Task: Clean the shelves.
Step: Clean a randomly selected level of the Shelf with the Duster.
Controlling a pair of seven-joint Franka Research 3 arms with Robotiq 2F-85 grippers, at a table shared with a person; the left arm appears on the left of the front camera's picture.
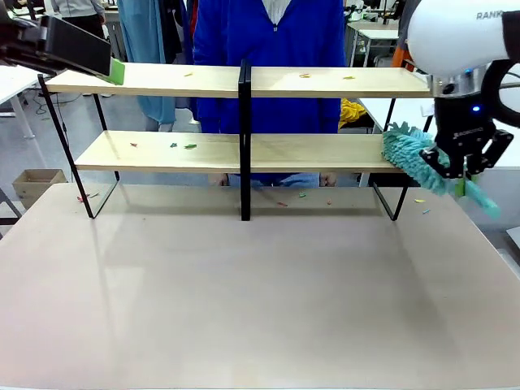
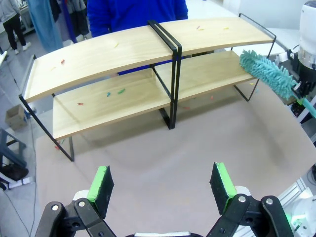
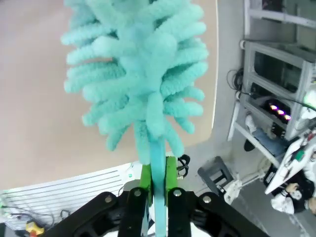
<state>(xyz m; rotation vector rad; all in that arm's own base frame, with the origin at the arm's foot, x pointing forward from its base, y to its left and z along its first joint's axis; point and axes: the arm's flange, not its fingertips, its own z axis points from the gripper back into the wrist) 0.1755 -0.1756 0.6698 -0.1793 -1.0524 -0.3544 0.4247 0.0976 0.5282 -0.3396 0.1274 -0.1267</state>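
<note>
Shelves (image 1: 325,152): two-tier rack, just left of right pincer (image 1: 463,169); coloured scraps (image 1: 189,146) on both boards. Right pincer clamped on teal duster (image 1: 406,150) handle, wrist pointing down, head slanted at lower board's right end. Step: likely starting the lower-tier sweep; next calls for a leftward drag. Left pincer (image 2: 163,183) open, raised by top board's left end.

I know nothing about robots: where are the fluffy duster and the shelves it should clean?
duster (image 1: 406,146), front view, on its fluffy teal head.
shelves (image 1: 162,80), front view, on the bare top board.
</note>
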